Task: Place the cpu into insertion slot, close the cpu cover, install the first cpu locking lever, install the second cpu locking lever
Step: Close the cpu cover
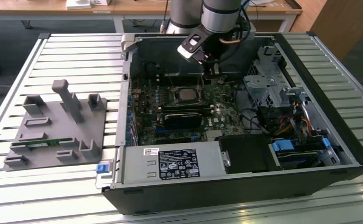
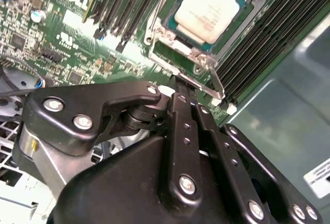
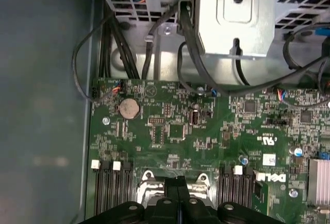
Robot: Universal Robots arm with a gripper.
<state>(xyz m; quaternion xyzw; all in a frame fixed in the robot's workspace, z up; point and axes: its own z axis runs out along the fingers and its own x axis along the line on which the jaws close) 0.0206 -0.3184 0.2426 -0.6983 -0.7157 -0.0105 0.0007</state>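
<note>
Slatted aluminium tabletop (image 1: 75, 51) carries an open desktop computer case (image 1: 349, 140) lying on its side. That leaves its motherboard (image 1: 147, 109) facing up for the arm, which reaches in from twelve o'clock in the exterior view. At nine o'clock from the case sits a grey fixture tray (image 1: 19, 161). Its posts and pockets look shaped to stage parts, and a green memory module (image 1: 44, 143) lies in one pocket.

The cpu (image 2: 206, 7) is seated in the insertion slot (image 1: 197, 101) near the board's middle. The cpu cover (image 2: 200, 55) appears to stand raised beside it, leaving the chip's metal top bare.

The gripper (image 1: 211, 70) hangs at about one o'clock from the socket in the exterior view, its fingers pressed together with nothing visible between them. In the second wrist view the tips sit just beside the cover's edge. I judge that pose suited to pushing thin metal, not carrying; whether they touch it I cannot tell.

As for writing, a white printed label (image 1: 178, 164) is stuck on the power supply. White lettering and marks are printed on the board, and faint print shows on the chip.
</note>
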